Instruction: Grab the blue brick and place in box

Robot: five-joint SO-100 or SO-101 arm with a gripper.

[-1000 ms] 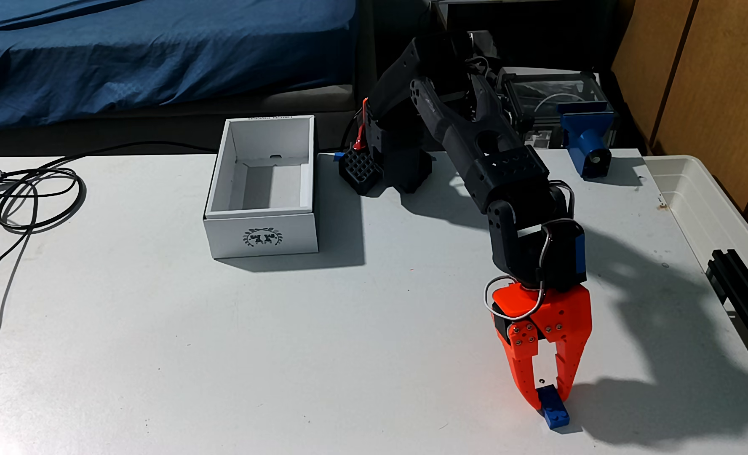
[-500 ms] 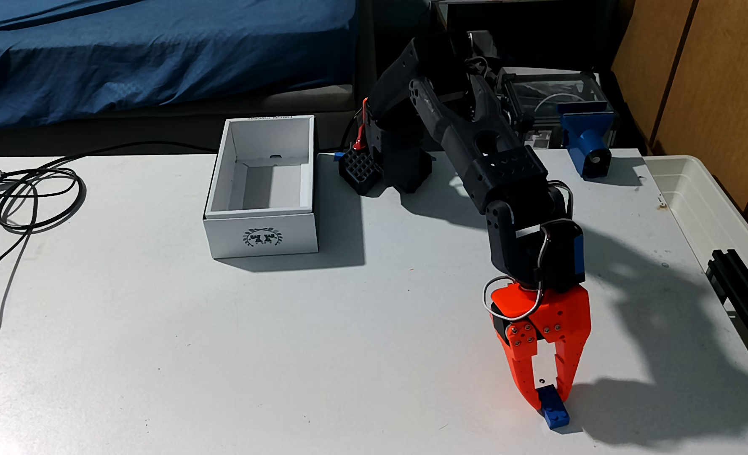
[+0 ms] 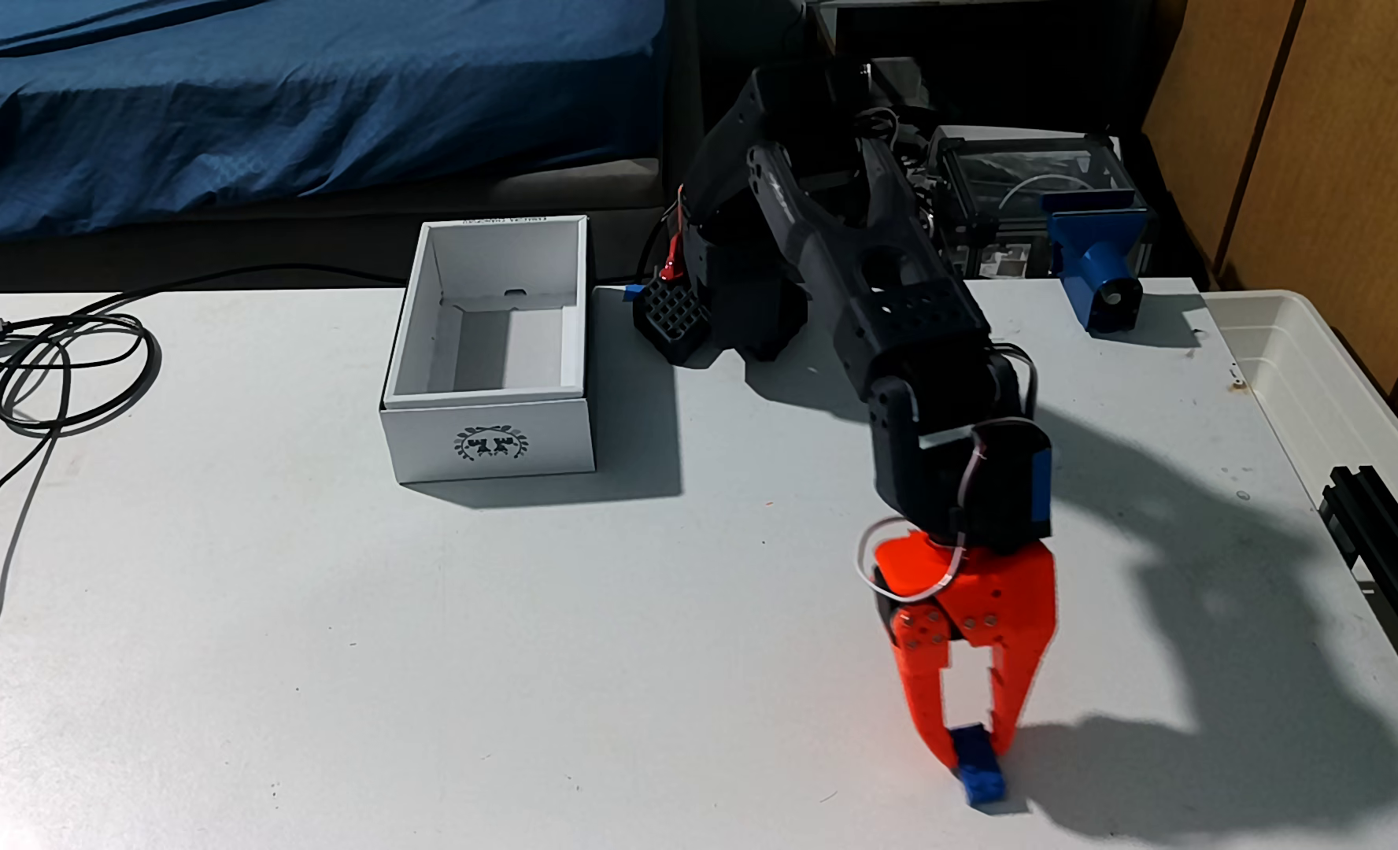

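In the fixed view the small blue brick (image 3: 979,768) sits low at the front right of the table, clamped between the orange fingers (image 3: 921,703) of my gripper (image 3: 975,753), which is shut on it. The gripper points down at a slant from the black arm. The brick's lower end is at or just above the table top; I cannot tell which. The white box (image 3: 487,448) with the dark crest on its near short wall stands open and empty at the back centre-left, well to the left of the gripper.
The arm's black base (image 3: 749,319) and a gridded black block (image 3: 674,315) stand right of the box. A blue clamp-like part (image 3: 1096,261) is at the back right, a translucent bin (image 3: 1334,384) and a black rail (image 3: 1391,556) along the right edge, cables (image 3: 50,368) at the left.
The gripper has shifted left with the blue brick held between its fingers; the brick moved with it and now tilts more upright. The box has not moved.
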